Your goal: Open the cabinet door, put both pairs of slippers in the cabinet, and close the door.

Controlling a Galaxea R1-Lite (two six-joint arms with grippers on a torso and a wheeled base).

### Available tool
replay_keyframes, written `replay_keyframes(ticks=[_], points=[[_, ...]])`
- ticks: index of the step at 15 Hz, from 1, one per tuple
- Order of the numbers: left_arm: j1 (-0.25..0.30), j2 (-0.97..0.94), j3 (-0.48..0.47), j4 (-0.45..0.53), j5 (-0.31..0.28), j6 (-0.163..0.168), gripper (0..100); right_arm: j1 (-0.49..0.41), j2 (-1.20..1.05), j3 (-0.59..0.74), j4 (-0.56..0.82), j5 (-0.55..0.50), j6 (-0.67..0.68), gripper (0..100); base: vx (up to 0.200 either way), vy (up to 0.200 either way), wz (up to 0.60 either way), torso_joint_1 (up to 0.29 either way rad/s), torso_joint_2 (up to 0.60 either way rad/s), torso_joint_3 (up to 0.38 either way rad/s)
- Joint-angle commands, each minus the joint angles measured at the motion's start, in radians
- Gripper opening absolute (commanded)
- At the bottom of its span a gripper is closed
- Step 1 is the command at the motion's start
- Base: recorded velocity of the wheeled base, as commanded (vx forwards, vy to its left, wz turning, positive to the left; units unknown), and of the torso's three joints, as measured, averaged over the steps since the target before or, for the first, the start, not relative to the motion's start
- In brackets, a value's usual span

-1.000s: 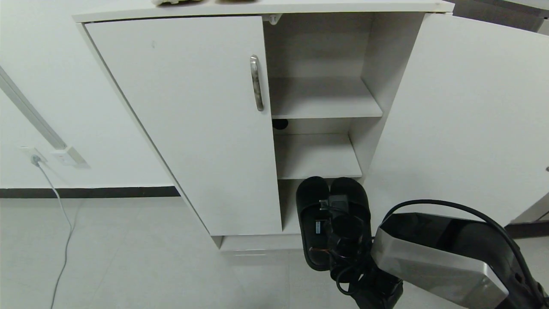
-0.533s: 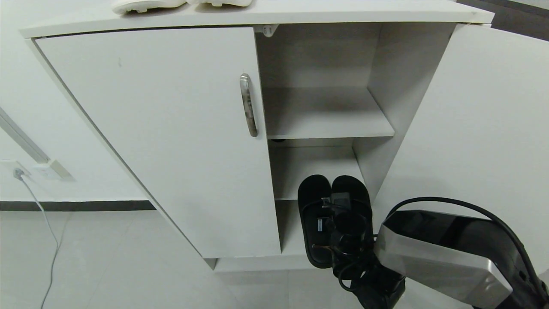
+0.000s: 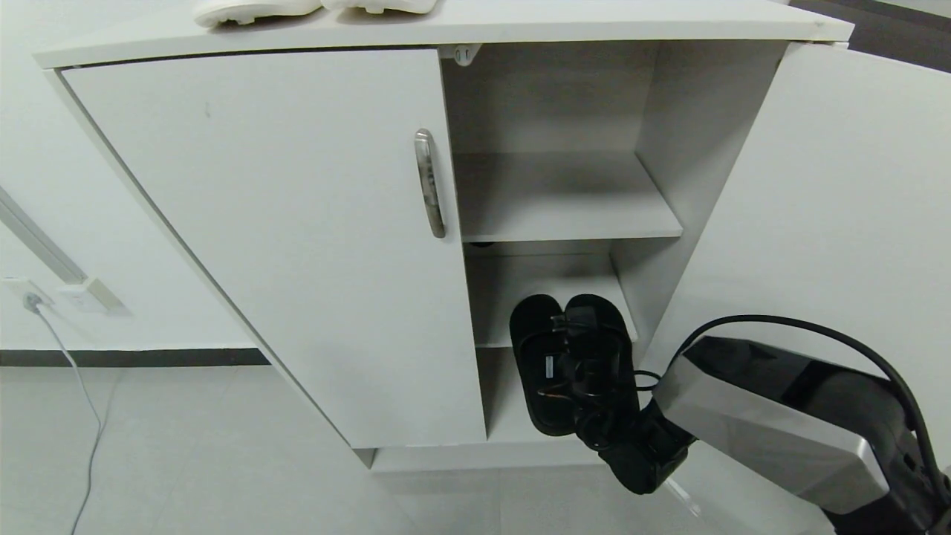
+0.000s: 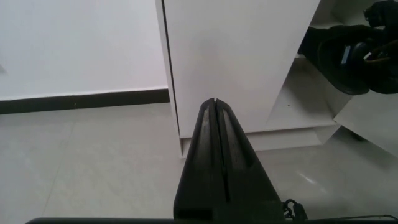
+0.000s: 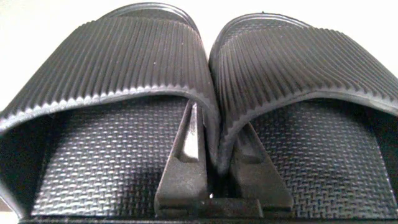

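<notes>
A pair of black slippers (image 3: 568,364) hangs side by side in front of the open right half of the white cabinet (image 3: 446,30), toes up near the lower shelf (image 3: 546,286). My right gripper (image 3: 594,371) is shut on the black slippers; in the right wrist view its fingers (image 5: 186,162) pinch the two inner strap edges (image 5: 211,93) together. A white pair of slippers (image 3: 252,9) lies on the cabinet top. My left gripper (image 4: 215,106) is shut and empty, low over the floor in front of the cabinet, with the black slippers (image 4: 339,50) off to its side.
The left door (image 3: 282,238) is shut and has a metal handle (image 3: 426,183). The right door (image 3: 817,223) stands swung open beside my right arm. An upper shelf (image 3: 565,197) is bare. A wall socket with a cable (image 3: 30,301) sits at the left above the tiled floor.
The camera shifted early on, bringing the cabinet closer and showing the white slippers on top. Since then my right arm has carried the black slippers up and forward towards the opening.
</notes>
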Motion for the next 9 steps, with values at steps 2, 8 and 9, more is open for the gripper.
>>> replay_keyframes(ticks=[2, 8, 9], points=[[0.000, 0.000, 0.000, 0.000, 0.000, 0.000, 0, -0.027, 0.007, -0.113, 0.126, 0.033, 0.057, 0, 0.000, 0.000, 0.00, 0.000, 0.00, 0.000], [0.000, 0.000, 0.000, 0.000, 0.000, 0.000, 0, -0.066, 0.061, -0.329, 0.279, 0.041, 0.058, 0, 0.000, 0.000, 0.00, 0.000, 0.00, 0.000], [0.000, 0.000, 0.000, 0.000, 0.000, 0.000, 0, -0.073, 0.069, -0.354, 0.308, 0.041, 0.058, 0, 0.000, 0.000, 0.00, 0.000, 0.00, 0.000]])
